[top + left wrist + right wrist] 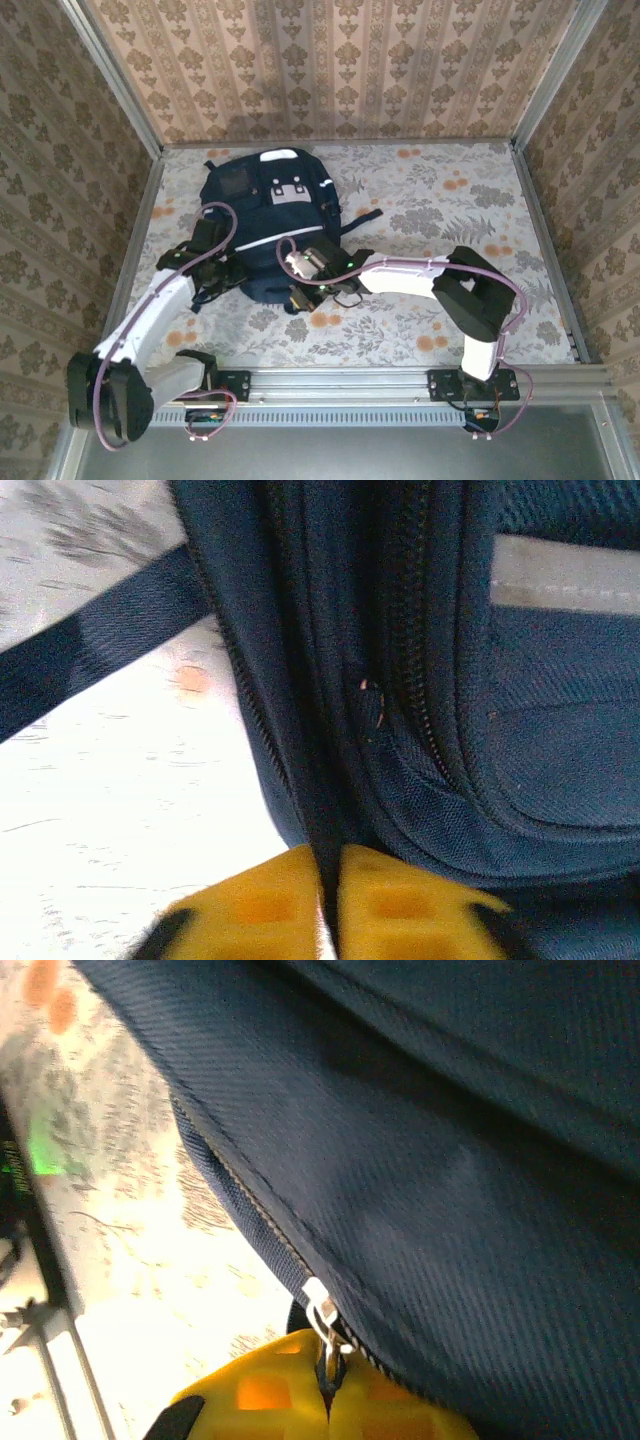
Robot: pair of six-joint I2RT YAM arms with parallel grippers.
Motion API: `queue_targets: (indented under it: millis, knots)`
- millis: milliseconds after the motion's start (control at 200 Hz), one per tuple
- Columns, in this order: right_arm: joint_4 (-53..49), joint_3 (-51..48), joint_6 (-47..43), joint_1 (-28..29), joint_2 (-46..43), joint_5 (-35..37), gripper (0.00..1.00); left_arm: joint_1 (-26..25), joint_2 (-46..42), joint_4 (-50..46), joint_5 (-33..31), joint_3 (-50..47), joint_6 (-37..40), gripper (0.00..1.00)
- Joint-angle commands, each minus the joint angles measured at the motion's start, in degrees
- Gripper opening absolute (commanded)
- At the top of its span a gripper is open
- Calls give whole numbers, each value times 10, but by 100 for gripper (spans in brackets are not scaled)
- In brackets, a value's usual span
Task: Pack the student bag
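Note:
The student bag (268, 222), dark navy with a thin white stripe and white buckle patches, lies flat on the floral table. At the bag's lower left edge my left gripper (222, 272) is slightly open, its yellow fingers (400, 905) at a fold of navy fabric (325, 810) beside a zip line. My right gripper (312, 290) is at the bag's bottom edge. In the right wrist view its yellow fingers (260, 1395) are shut on the silver zipper pull (322, 1315) of the bag's zip. The bag's side (420, 1160) rises above them.
A dark strap (90, 660) runs off the bag to the left over the table, and another strap (365, 217) sticks out on the bag's right. Patterned walls enclose the table on three sides. The arm bases sit on a metal rail (340, 382) at the near edge.

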Motion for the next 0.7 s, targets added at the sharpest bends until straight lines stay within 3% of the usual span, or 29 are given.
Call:
queue_targets:
  millis: [0,120,285,490,695]
  knots:
    - [10,49,51,3,49,-29,0,5,-36,-37,-17,-2,-10,38]
    - [17,74,72,4,74,-31,0,3,-60,-21,36,-20,-78,45]
    - [30,68,75,3,80,-16,0,-17,-78,122,147,-109,-232,55]
    - [47,50,76,3,75,-6,0,-29,-60,131,122,-127,-322,55]
    - [63,39,81,3,75,-9,0,-30,-88,143,112,-113,-326,54]
